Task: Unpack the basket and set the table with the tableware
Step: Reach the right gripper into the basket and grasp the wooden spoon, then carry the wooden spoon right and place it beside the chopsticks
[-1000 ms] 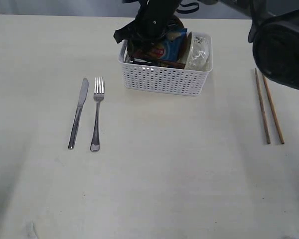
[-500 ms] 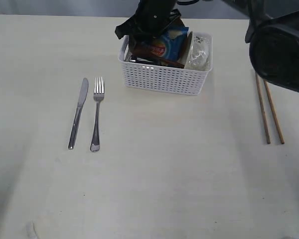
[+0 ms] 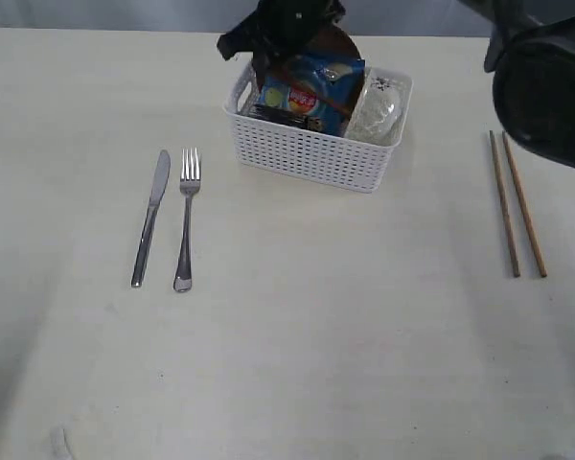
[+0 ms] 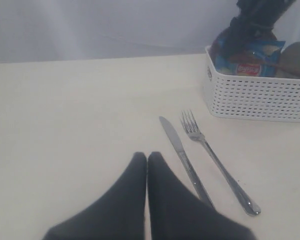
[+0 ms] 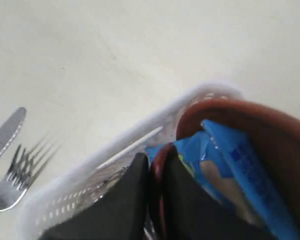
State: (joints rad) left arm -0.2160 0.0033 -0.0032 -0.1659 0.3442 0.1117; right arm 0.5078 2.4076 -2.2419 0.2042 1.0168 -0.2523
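White lattice basket (image 3: 311,158) has shifted askew; right claw (image 5: 156,160) pinches a reddish-brown spoon (image 5: 164,150).

End effector (image 5: 156,167) pinching wooden spoon (image 5: 162,148), blue chip packet (image 5: 240,165), white basket (image 5: 115,145), fork (image 5: 15,185)

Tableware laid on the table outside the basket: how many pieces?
4: knife and fork side by side left of the basket, two chopsticks to its right. More may be hidden inside the basket.
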